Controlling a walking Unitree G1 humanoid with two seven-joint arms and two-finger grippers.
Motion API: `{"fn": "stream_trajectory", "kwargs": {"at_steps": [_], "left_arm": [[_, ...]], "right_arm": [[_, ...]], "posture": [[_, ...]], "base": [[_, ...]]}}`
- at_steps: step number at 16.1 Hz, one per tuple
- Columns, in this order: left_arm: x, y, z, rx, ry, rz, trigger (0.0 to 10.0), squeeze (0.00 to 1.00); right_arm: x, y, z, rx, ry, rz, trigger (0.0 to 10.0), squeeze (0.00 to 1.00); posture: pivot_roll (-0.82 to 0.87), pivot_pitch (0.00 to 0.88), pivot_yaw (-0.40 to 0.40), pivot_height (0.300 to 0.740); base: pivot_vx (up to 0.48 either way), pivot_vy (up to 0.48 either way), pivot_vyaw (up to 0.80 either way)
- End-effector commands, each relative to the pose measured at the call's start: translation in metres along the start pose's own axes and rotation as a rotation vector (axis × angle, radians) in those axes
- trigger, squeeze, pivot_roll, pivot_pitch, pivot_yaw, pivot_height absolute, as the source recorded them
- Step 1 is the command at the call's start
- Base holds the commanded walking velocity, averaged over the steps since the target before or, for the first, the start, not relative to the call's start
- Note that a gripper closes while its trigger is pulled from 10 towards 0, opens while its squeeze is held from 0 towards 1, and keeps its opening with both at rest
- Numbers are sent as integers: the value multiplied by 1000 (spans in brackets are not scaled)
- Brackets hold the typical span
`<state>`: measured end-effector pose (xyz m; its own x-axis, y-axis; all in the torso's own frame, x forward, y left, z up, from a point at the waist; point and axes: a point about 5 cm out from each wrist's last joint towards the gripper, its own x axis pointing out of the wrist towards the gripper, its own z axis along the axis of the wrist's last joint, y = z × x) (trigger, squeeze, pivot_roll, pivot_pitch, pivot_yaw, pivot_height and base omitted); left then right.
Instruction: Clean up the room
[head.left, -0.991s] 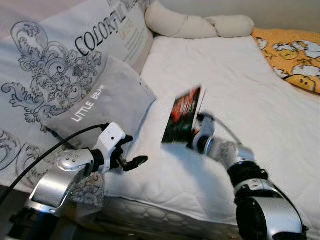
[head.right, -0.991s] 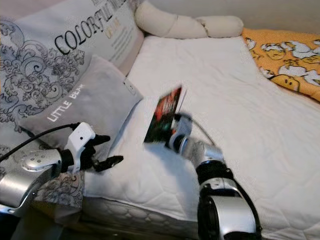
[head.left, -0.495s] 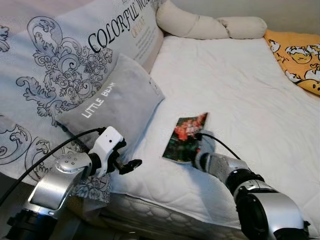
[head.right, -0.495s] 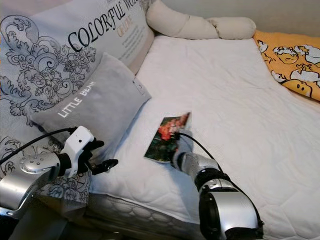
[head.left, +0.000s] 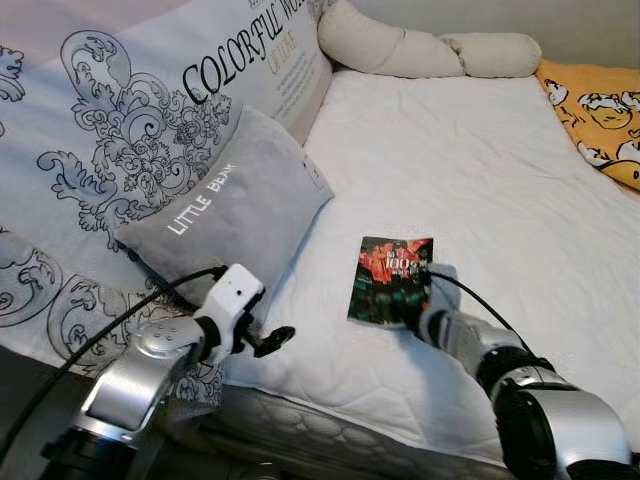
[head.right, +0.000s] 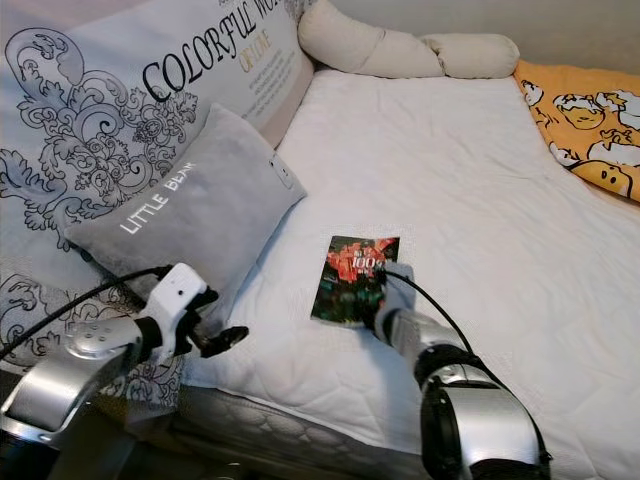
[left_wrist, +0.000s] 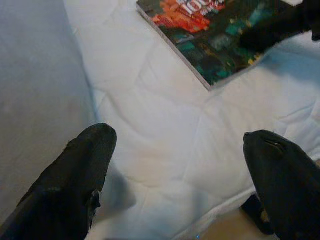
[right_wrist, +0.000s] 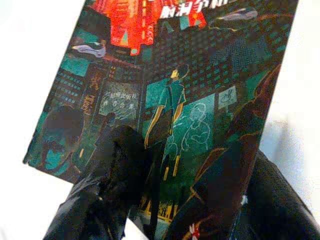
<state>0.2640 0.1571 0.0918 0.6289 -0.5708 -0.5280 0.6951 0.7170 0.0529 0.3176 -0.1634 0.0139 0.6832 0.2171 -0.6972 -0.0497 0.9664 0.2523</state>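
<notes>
Right gripper (head.right: 385, 292) holds the near edge of the book (head.left: 391, 279), which is being set down on the white mattress (head.left: 470, 170) just beside the grey pillow (head.left: 228, 215); its fingers (right_wrist: 110, 175) pinch the cover. To lift cleanly, one finger likely needs to slip under the edge. Left gripper (left_wrist: 180, 175) hovers spread wide near the mattress corner
</notes>
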Motion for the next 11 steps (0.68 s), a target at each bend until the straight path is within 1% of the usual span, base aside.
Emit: {"fn": "stream_trajectory", "kwargs": {"at_steps": [1, 3, 4, 5, 6, 7, 9, 10, 11], "left_arm": [[2, 1, 0, 8, 8, 21, 10000, 0], [7, -2, 2, -12, -16, 34, 10000, 0], [8, -4, 2, -29, -30, 41, 10000, 0], [10, -5, 0, -47, -45, 52, 10000, 0], [11, -6, -1, -66, -55, 67, 10000, 0], [12, -6, -2, -76, -60, 72, 10000, 0], [15, -9, -5, -103, -69, 87, 10000, 0], [15, -10, -6, -106, -68, 90, 10000, 0], [15, -10, -9, -116, -66, 101, 10000, 0]], "right_arm": [[-1, -4, -1, -26, 3, 4, 10000, 1000], [-2, -5, 2, -23, -21, 53, 10000, 1000], [-4, -5, 6, -8, -43, 87, 10000, 918], [-5, -7, 9, 11, -72, 103, 10000, 208], [-7, -10, 8, -15, -87, 117, 10000, 0], [-7, -13, 6, -15, -89, 111, 10000, 0], [-9, -21, -13, -51, -52, 114, 10000, 0], [-9, -22, -18, -63, -38, 113, 10000, 0], [-8, -19, -29, -86, -13, 128, 10000, 0]], "posture": [[104, 0, 41, 740], [87, 0, 44, 740], [73, 0, 43, 740], [54, 0, 43, 740], [41, 0, 44, 740], [33, 0, 44, 740], [26, 0, 44, 740], [17, 0, 39, 740], [18, 0, 35, 740]], "base": [[0, 0, 0], [0, 0, 0], [0, 0, 0], [0, 0, 0], [0, 0, 0], [0, 0, 0], [0, 0, 0], [0, 0, 0], [0, 0, 0]]}}
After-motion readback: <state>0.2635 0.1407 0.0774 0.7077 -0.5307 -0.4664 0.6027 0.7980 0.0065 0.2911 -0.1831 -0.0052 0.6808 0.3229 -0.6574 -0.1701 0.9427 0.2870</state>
